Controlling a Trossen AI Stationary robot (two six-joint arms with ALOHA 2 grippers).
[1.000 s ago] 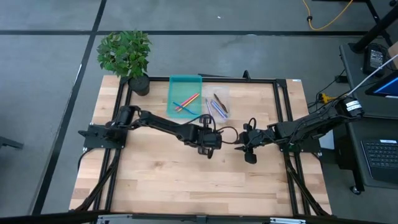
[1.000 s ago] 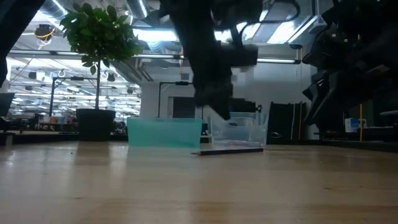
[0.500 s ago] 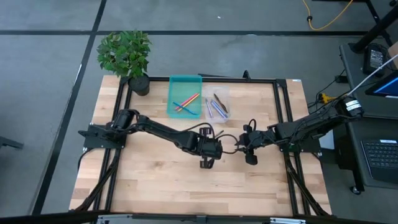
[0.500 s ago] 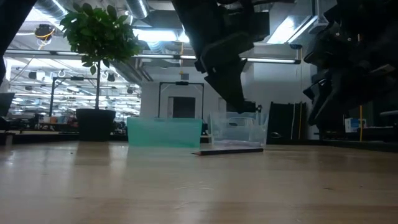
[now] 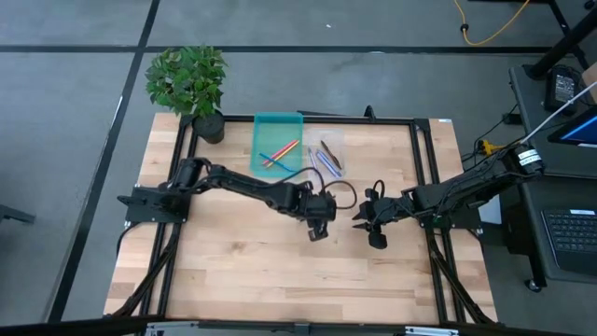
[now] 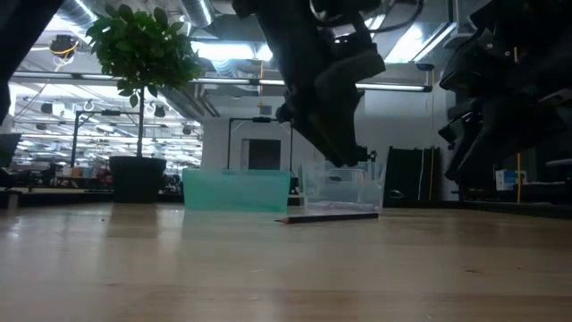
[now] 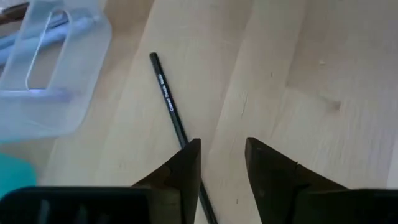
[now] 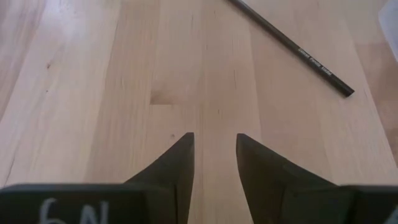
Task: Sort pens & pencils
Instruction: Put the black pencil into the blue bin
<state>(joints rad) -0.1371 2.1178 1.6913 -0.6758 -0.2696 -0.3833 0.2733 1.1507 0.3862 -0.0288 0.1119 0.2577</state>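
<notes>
A black pencil (image 7: pixel 166 99) lies flat on the wooden table, in front of the clear tray (image 7: pixel 50 74); it also shows in the right wrist view (image 8: pixel 292 46) and the low view (image 6: pixel 326 216). My left gripper (image 7: pixel 221 162) hangs open above the pencil's near end, tilted downward, clear of the table (image 6: pixel 344 154). My right gripper (image 8: pixel 214 155) waits open to the pencil's right (image 5: pixel 370 224). Orange, pink and blue sticks (image 5: pixel 278 152) lie in the teal tray (image 5: pixel 278 121). Purple and dark ones (image 5: pixel 326 159) lie in the clear tray (image 5: pixel 328 138).
A potted plant (image 5: pixel 191 84) stands at the far left corner. A black frame (image 5: pixel 420 149) runs around the table's edges. Bare wood (image 5: pixel 280 271) stretches across the near half of the table.
My left gripper has rolled about its wrist and its tip has swung a little toward the table's near edge. The black pencil has stayed where it lay on the table.
</notes>
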